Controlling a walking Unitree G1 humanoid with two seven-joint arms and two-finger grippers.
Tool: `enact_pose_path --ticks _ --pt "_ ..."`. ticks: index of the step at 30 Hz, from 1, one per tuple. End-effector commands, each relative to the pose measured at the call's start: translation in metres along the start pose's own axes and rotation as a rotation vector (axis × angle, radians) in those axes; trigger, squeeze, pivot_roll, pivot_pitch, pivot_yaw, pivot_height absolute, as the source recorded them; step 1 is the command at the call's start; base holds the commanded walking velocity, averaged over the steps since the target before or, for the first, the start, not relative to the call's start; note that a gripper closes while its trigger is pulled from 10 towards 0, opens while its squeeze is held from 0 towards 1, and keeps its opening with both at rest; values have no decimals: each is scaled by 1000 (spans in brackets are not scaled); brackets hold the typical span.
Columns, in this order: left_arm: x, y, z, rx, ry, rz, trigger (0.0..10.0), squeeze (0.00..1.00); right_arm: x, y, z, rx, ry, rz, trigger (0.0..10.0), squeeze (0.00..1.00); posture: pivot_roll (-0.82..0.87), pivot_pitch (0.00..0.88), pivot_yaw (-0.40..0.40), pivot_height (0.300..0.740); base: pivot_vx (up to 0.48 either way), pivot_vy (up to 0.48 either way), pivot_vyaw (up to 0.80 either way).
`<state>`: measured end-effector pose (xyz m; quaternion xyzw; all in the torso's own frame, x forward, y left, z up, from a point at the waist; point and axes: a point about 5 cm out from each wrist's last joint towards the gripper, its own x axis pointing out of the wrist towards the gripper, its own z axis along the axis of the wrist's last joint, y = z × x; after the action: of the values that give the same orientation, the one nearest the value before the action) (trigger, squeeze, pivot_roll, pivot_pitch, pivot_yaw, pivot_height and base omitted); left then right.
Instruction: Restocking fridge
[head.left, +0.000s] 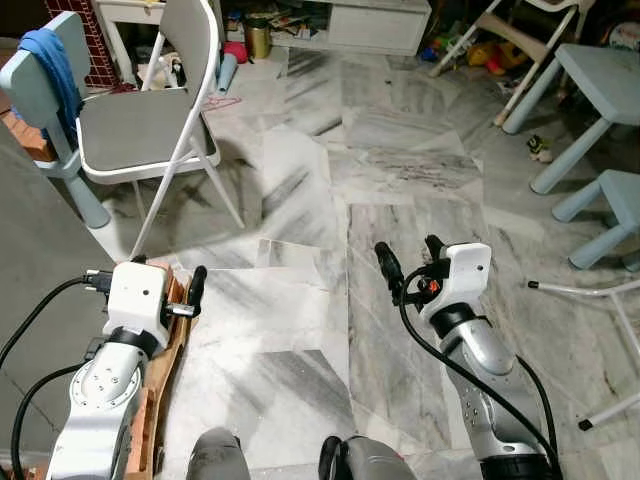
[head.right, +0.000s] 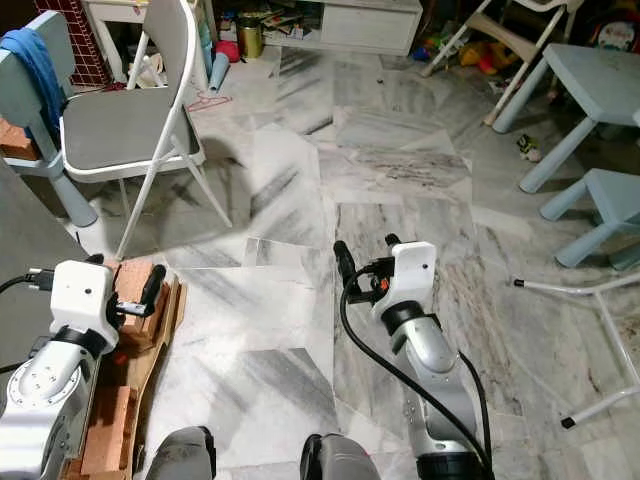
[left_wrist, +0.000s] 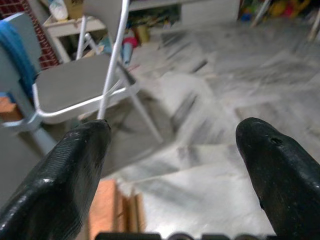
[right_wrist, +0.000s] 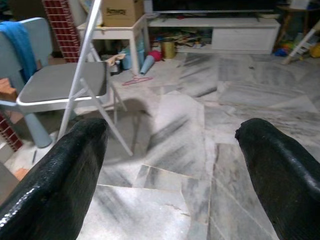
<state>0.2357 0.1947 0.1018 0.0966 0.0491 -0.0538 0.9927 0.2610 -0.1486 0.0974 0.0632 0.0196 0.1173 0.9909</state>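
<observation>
Holding nothing: left hand (head.left: 185, 290) at 8 o'clock of the head view, fingers (left_wrist: 75, 165) spread wide, raised at waist level over the floor. Right hand (head.left: 410, 262) at 5 o'clock, likewise spread wide and empty, fingers (right_wrist: 280, 165) framing bare marble. Carried forward and level, probably a transit posture, ready for a later grasp rather than any present one.

Beside the left hand, toward 7 o'clock: stacked bricks (head.right: 130, 290) on a wooden board (head.left: 165, 370), close to a grey wall.

Marble floor (head.left: 380, 190), grey-veined, across the centre.

At 10 o'clock: white folding chair (head.left: 150, 130) with grey seat; behind it a pale blue chair (head.left: 40, 75) draped with a blue cloth (head.left: 50, 50).

At 2 o'clock: pale blue table (head.left: 600, 80) and stool (head.left: 615, 205), toys beyond.

At 12 o'clock: low white cabinet (head.left: 370, 25); cardboard box (right_wrist: 122, 11) on a small white stand, printed word too small to read with confidence.

Fridge and stock for it: not located among these items; task judged at the walking stage.
</observation>
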Motion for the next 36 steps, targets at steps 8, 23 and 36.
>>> enact_pose_path --ticks 8,23,36 --pt "-3 -19 -11 -41 30 -40 10000 0 -4 -4 -3 4 0 -31 10000 0 107 64 -50 740 0 0 0" --pt "-3 -13 -10 -35 25 -17 10000 0 4 -4 1 -11 -13 -14 10000 0 114 65 -66 740 -167 360 0" --pt "2 -18 -4 -12 -4 -38 10000 0 7 -11 5 -40 -21 -32 10000 0 96 81 -50 740 -135 175 0"
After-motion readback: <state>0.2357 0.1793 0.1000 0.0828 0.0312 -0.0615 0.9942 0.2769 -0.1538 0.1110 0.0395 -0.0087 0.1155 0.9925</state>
